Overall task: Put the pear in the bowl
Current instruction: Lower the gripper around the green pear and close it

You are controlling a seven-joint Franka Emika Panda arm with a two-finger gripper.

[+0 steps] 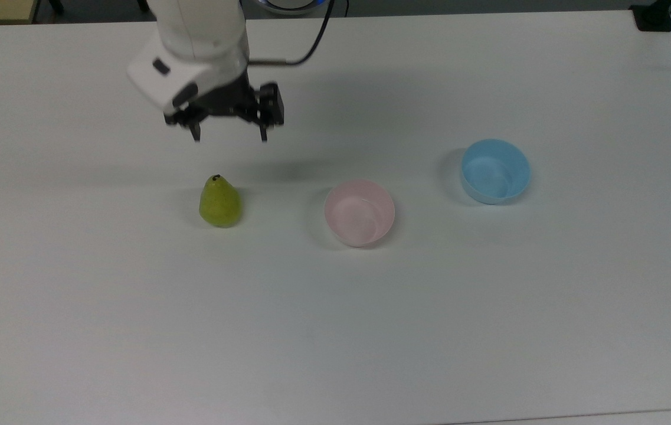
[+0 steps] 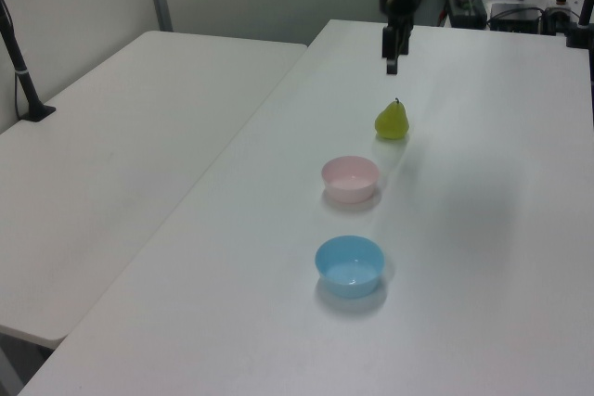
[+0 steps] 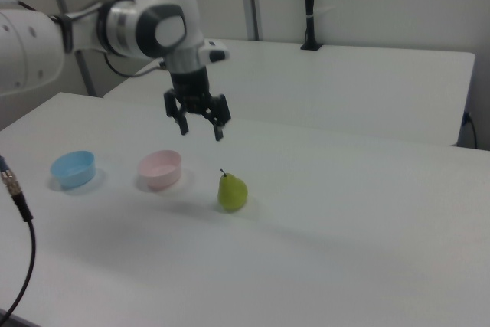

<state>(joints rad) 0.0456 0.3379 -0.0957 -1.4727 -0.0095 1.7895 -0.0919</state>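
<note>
White surface, pear upright at centre-left of the top view, pink bowl beside it. End effector hovers above, fingers apart, empty: approach phase. Next, descend and straddle the pear.

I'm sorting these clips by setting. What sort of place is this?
Likely a robotics lab: a white robot arm with an open gripper hangs over a plain white table holding just a pear, a pink bowl and a blue bowl.
</note>
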